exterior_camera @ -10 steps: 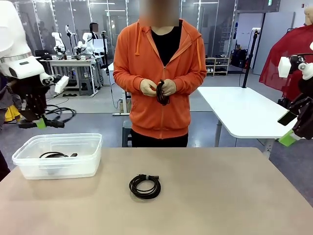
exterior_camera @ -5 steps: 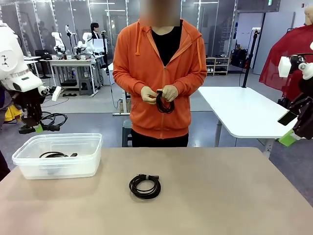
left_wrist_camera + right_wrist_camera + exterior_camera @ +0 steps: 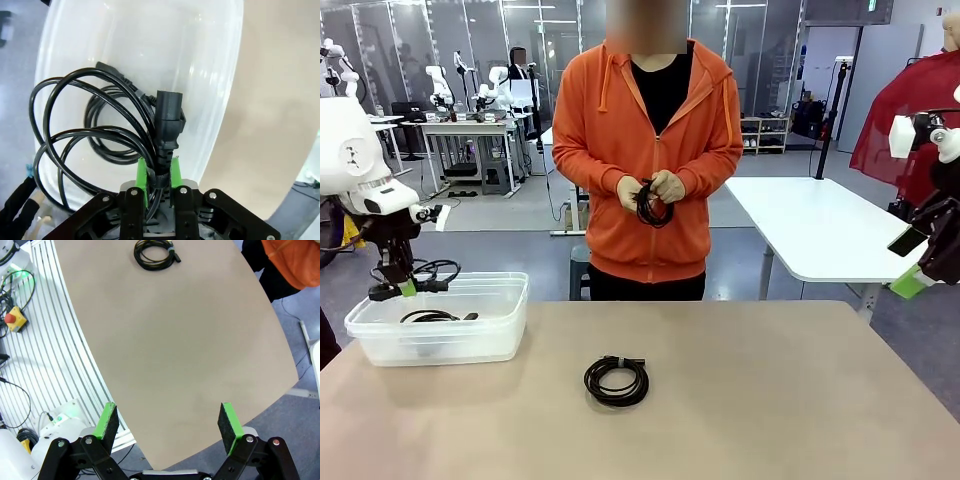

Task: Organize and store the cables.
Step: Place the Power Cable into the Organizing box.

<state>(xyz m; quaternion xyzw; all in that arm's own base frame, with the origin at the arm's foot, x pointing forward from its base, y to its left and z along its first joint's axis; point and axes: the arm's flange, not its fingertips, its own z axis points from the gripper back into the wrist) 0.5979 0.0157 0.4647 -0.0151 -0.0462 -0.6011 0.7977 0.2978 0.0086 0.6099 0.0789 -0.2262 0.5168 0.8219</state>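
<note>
One cable (image 3: 428, 316) lies in the bin (image 3: 470, 340); the left gripper (image 3: 158, 167), clamped on a second coil (image 3: 90, 131), hangs above it. A third coil (image 3: 616, 381) waits right of the bin, a fourth coil (image 3: 649, 207) in the person's hands (image 3: 667, 186); the right gripper (image 3: 169, 425) gapes empty.

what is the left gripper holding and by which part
The left gripper pinches a coiled black power cable by its gathered strands beside the plug.
</note>
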